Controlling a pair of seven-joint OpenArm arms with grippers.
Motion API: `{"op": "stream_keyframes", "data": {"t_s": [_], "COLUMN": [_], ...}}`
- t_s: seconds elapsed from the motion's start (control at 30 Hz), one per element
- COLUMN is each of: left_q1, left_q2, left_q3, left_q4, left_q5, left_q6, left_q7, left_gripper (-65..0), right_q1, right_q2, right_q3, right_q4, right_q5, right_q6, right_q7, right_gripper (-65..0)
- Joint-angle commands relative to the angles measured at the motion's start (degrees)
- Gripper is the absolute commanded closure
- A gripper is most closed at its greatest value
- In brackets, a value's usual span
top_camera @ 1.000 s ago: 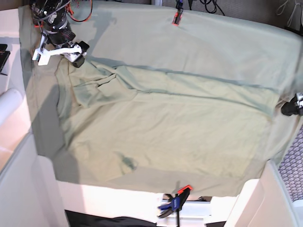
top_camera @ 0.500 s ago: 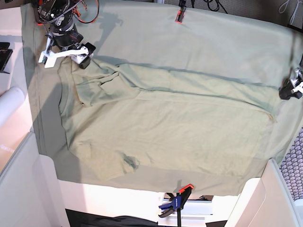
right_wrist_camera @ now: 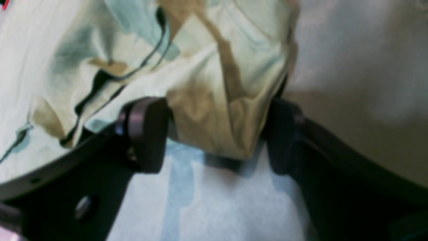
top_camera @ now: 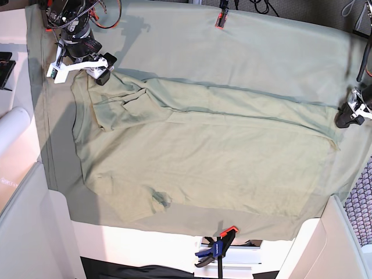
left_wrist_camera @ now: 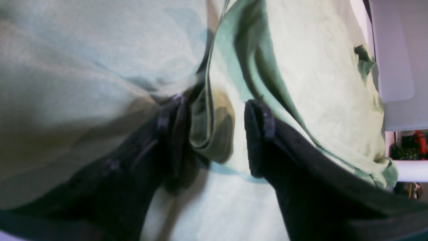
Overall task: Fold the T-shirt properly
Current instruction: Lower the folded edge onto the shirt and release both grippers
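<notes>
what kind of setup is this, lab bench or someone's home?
Looks like a lab bench. A sage-green sheet is clamped over the table by bar clamps, cables hang along the back edge, and the T-shirt lies spread on it.

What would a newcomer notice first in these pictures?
The pale sage-green cotton T-shirt lies spread across the larger plain green sheet. The right gripper sits at its far corner on the base view's left, the left gripper at the opposite edge, each with a shirt fold between open fingers.

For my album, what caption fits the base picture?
Two open grippers straddle folds of the T-shirt at opposite ends over the sheet.
</notes>
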Motion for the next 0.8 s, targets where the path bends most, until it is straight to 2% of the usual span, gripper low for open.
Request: {"op": "stream_keyframes", "data": {"t_s": [0.0, 0.1, 0.13, 0.17, 0.23, 0.33, 0.47, 0.5, 0.77], "left_q1": [-0.5, -0.5, -0.5, -0.5, -0.5, -0.5, -0.5, -0.5, -0.5], "left_q2": [-0.6, -0.6, -0.6, -0.6, -0.6, -0.6, -0.7, -0.9, -4.3], "left_q3": [1.2, 3.9, 4.6, 5.1, 5.4, 5.4, 5.4, 5.4, 5.4], "left_q4": [0.4, 1.1, 1.6, 2.2, 3.4, 3.8, 3.8, 3.8, 3.8], "left_q5": [1.5, 1.5, 1.6, 1.6, 2.3, 3.7, 6.4, 6.4, 2.5], "left_q6": [-0.1, -0.1, -0.1, -0.1, -0.1, -0.1, -0.1, -0.1, -0.1], "left_q7": [2.1, 2.1, 2.1, 2.0, 2.0, 2.0, 0.7, 0.8, 2.1], "left_gripper": [-31.4, -31.4, -31.4, -31.4, -31.0, -16.8, -1.5, 0.0, 0.0], "right_q1": [1.1, 2.5, 3.1, 3.8, 4.7, 4.8, 4.8, 4.8, 2.4], "right_q2": [0.2, 0.2, 0.2, 0.2, 0.2, 0.2, 0.2, 0.2, 2.3], "right_q3": [-0.1, -0.1, -0.1, -0.1, -0.1, -0.1, -0.1, -0.1, 0.0], "right_q4": [0.9, 0.8, 0.6, 0.3, -0.5, -1.8, -2.8, -2.8, -0.7], "right_q5": [0.2, -1.2, -1.7, -2.4, -2.6, -2.5, -2.5, -2.4, -0.8], "right_q6": [0.4, 0.4, 0.4, 0.4, 0.4, 0.5, 3.5, 4.0, 4.0], "right_q7": [1.5, 2.2, 2.2, 2.0, 1.9, 1.9, 1.6, 1.0, -1.4], "right_gripper": [-44.1, -43.6, -41.1, -36.3, -22.2, -1.5, 0.0, 0.0, 0.0]}}
